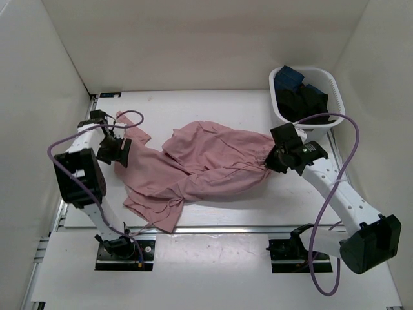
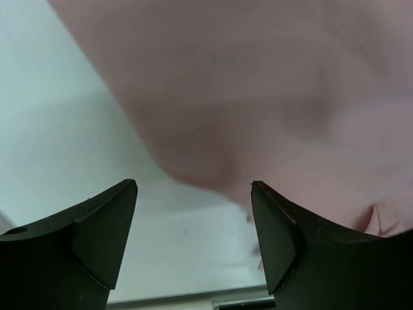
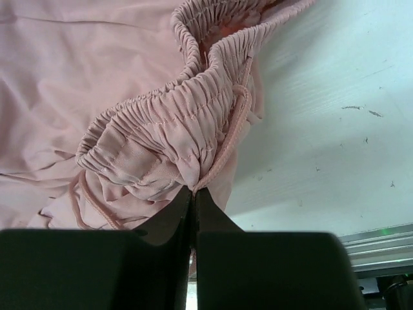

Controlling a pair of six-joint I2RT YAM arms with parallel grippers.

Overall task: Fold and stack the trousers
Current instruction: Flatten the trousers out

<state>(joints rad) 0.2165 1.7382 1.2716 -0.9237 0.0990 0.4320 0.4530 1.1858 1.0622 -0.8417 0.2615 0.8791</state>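
— Where are the trousers?
— Crumpled across the middle of the table, with the waist toward the right and the legs trailing left and toward the near edge. The folds hide how the two legs lie.
— And the right end effector?
— Its fingers are pressed together on the gathered waistband, pinching fabric. The drawstring hangs beside them.
— The left end effector?
— Its jaws are wide apart with nothing between them, by the far-left leg end. Its camera shows blurred pink cloth and white table, so I cannot tell whether it touches.
— Anything else?
— A white basket at the far right holds dark garments; their shapes are hard to make out.
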